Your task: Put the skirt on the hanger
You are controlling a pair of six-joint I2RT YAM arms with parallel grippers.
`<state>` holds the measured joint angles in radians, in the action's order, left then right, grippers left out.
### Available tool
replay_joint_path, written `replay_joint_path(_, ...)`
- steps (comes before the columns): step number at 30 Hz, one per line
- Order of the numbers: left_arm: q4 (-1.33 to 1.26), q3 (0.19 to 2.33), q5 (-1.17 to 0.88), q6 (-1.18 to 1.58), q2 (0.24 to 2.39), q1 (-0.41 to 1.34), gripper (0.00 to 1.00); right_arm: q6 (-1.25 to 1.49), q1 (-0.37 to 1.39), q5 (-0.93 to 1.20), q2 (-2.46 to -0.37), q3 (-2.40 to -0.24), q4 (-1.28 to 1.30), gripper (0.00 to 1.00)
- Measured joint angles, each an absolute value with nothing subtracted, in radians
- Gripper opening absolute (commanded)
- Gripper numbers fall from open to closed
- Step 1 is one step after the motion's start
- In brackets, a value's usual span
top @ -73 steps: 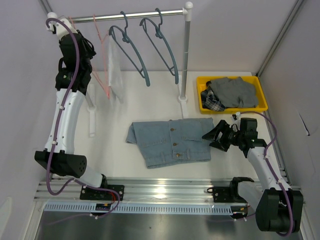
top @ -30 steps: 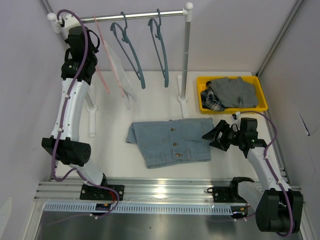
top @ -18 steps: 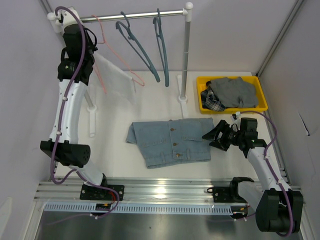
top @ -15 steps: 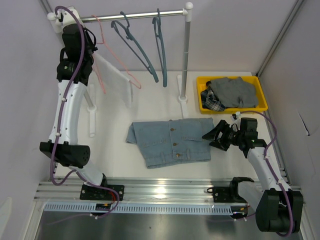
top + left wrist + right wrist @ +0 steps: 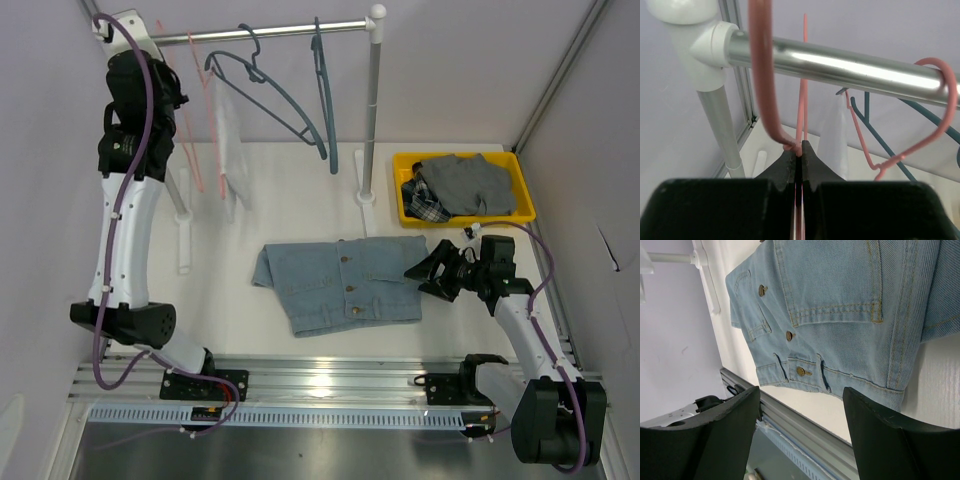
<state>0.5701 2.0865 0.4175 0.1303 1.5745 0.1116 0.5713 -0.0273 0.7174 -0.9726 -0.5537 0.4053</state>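
White table [image 5: 300, 205] shows round every edge of the flat skirt [image 5: 340, 282]. Your left tool [image 5: 800, 150] clamps the pink hanger [image 5: 760, 75] near the end of the rail [image 5: 840, 62]; your right tool [image 5: 800, 395] gapes beside the skirt.

The hanger [image 5: 760, 75] is thin pink wire. Its hook curls over the rail [image 5: 840, 62] directly above the left gripper [image 5: 800, 150], whose fingertips pinch the wire neck just beneath the hook. The skirt [image 5: 340, 283] is light blue denim with a row of brass buttons down its front, and it lies spread flat on the table [image 5: 300, 200]. It sits just ahead of the right gripper [image 5: 801, 395], whose jaws stand wide apart. The skirt's nearest edge is close beside the fingertips, ungripped.
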Motion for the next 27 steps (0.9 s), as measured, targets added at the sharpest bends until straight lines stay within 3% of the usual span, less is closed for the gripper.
replay_joint_path(27, 0.726, 1.923, 0.332, 0.131, 1.378, 0.111, 0.0, 0.571, -0.023, 0.725, -0.977, -0.554, 0.389, 0.73)
